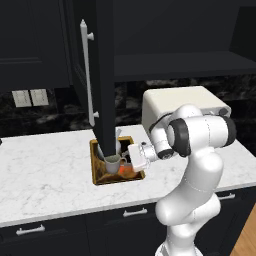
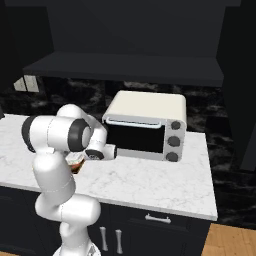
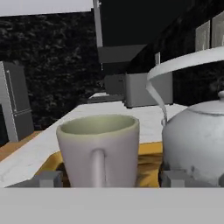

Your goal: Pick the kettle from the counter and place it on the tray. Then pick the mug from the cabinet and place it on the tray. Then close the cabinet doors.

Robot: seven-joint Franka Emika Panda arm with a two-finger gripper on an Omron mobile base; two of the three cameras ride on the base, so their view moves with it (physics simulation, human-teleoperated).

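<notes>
While your jaws (image 3: pixel 105 178) stand wide around the cream ceramic mug (image 3: pixel 99 148), it sits on the golden-rimmed tray (image 1: pixel 98 175) beside the glossy white kettle (image 3: pixel 197 140); the black cabinet door (image 1: pixel 104 75) overhangs them.

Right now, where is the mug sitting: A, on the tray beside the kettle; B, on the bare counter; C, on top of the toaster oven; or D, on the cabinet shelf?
A: the hand view shows the mug standing on the golden-rimmed tray with the kettle right next to it, and the open jaws stand clear on either side of the mug.
</notes>
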